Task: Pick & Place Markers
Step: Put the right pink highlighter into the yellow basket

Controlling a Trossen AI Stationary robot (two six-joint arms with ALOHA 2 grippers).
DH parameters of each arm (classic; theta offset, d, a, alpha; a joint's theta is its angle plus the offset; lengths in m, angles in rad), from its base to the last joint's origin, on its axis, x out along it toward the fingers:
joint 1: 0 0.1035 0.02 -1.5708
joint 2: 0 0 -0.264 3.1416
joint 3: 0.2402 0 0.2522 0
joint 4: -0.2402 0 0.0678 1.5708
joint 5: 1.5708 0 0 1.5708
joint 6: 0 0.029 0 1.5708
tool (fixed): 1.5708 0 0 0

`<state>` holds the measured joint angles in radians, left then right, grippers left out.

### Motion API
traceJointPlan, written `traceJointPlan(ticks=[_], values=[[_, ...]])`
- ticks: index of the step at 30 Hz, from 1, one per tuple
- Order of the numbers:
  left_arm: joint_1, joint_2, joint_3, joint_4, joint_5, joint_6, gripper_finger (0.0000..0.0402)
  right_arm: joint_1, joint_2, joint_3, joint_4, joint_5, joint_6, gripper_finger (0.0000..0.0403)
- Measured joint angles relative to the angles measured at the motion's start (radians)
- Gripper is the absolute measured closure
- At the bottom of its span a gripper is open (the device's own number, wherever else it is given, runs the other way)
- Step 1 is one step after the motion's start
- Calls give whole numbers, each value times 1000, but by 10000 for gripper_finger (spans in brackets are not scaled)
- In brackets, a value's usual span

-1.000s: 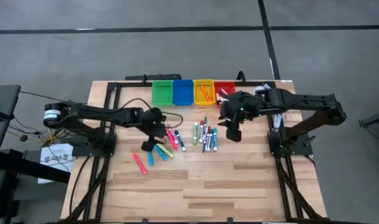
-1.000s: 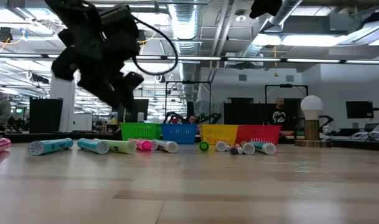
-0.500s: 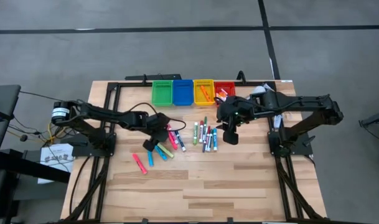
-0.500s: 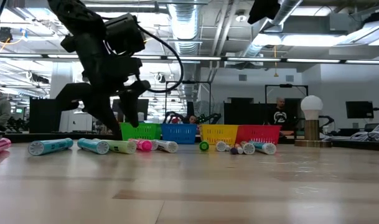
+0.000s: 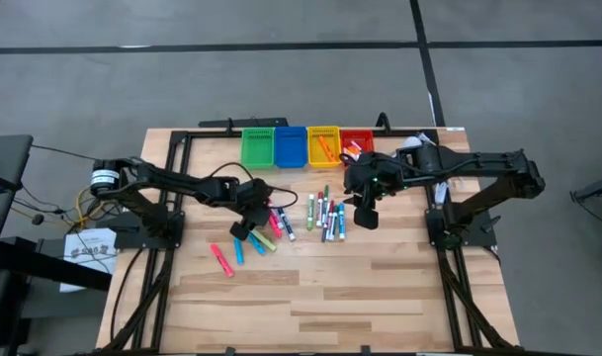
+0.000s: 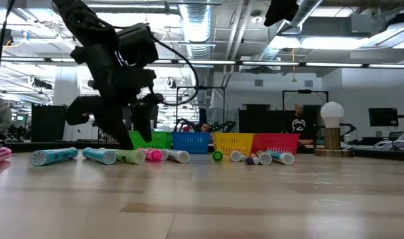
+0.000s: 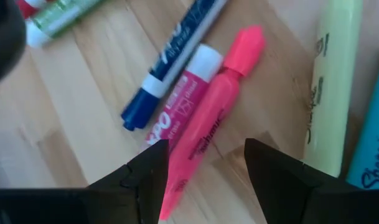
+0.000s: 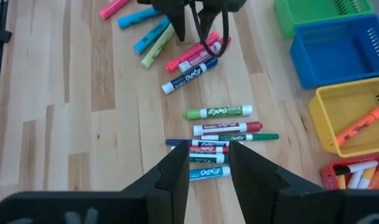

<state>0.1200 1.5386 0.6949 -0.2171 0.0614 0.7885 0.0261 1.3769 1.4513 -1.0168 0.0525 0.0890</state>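
Many markers lie flat on the wooden table. One group (image 5: pixel 266 225) is at the left, another (image 5: pixel 325 216) at the middle. My left gripper (image 7: pixel 208 171) is open and low over the left group. Its fingers (image 7: pixel 145 177) stand on either side of a pink highlighter (image 7: pixel 211 121), which lies beside a pink-and-white marker (image 7: pixel 186 93) and a blue one (image 7: pixel 170 59). I cannot tell whether a finger touches the highlighter. From the right wrist view, that gripper (image 8: pixel 198 28) points down at the pink markers. My right gripper (image 8: pixel 209 168) hangs open and empty above the middle group (image 8: pixel 217 134).
Green (image 5: pixel 258 146), blue (image 5: pixel 291 146), yellow (image 5: pixel 323 145) and red (image 5: pixel 356 142) bins stand in a row at the far edge; the yellow and red ones hold markers. A yellow highlighter (image 7: pixel 329 87) and a cyan one (image 7: pixel 373 155) lie just beside my left fingers. Bare wood fills the near half.
My left gripper has come down toward the left group of markers and rolled about its own axis. Its fingers remain apart, now low on either side of the pink highlighter. The markers have not moved.
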Motion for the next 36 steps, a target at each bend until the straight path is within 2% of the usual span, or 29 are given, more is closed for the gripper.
traceJointPlan(ticks=[17,24,36], values=[[-1,27,0,16,-1,-7,193,0,0,0,-24,0,16,301],[-1,36,0,29,110,-8,193,0,0,0,-24,0,9,301],[1,105,3,55,123,-12,193,6,0,0,-23,0,16,301]])
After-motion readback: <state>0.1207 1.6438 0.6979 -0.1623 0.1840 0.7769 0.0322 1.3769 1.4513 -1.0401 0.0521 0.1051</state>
